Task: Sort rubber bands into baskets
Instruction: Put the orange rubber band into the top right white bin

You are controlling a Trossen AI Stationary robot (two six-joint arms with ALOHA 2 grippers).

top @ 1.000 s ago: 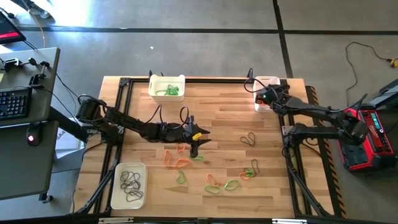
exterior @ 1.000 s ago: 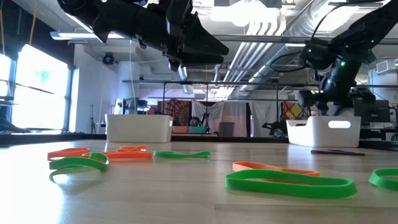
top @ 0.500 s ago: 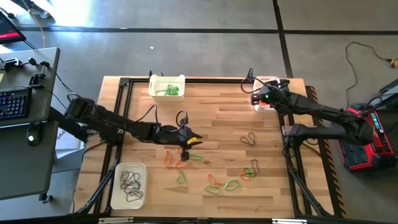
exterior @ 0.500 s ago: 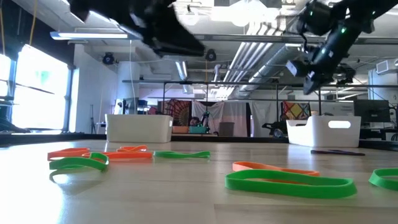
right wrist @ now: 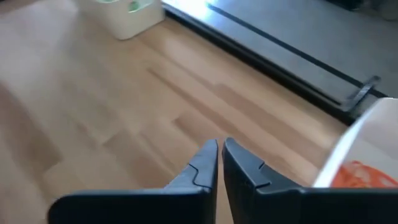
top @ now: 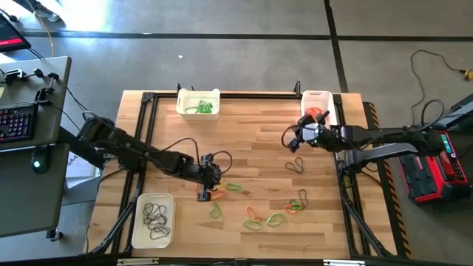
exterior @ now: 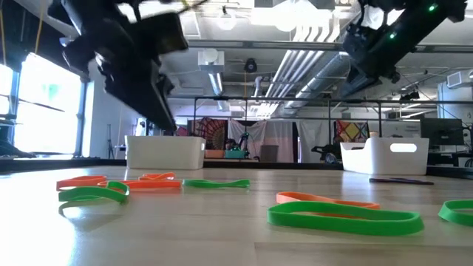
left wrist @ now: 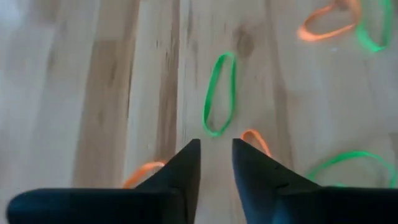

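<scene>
The left-hand basket (top: pixel 139 222), nearer the table's front edge than the left jaws and to their outer side, holds only dark rubber bands (top: pixel 155 218), a tangle too knotted to count. Each of the three baskets seems meant for one colour.

The left arm (top: pixel 140 154) reaches low over the table (top: pixel 259 140), and its jaws point down into the loose pile, probably to pick the next band. They stand narrowly apart with bare wood in the gap. An orange band (left wrist: pixel 254 140) curves out beside one tip and more orange shows by the other, so whether the tips pinch it I cannot tell. A green band (left wrist: pixel 219 93) lies just ahead of them.

The second basket (top: pixel 198 92), well beyond the left jaws at the back edge, holds green bands (top: pixel 203 109).

Between the two pairs of jaws the unsorted bands lie scattered: roughly four green, three or four orange and two dark, with one dark loop (top: pixel 295 164) lying near the right jaws.

The right arm (top: pixel 377 135) carries its jaws above the table, closed and empty. The third basket (top: pixel 318 94), just behind them, contains orange (top: pixel 318 113).
</scene>
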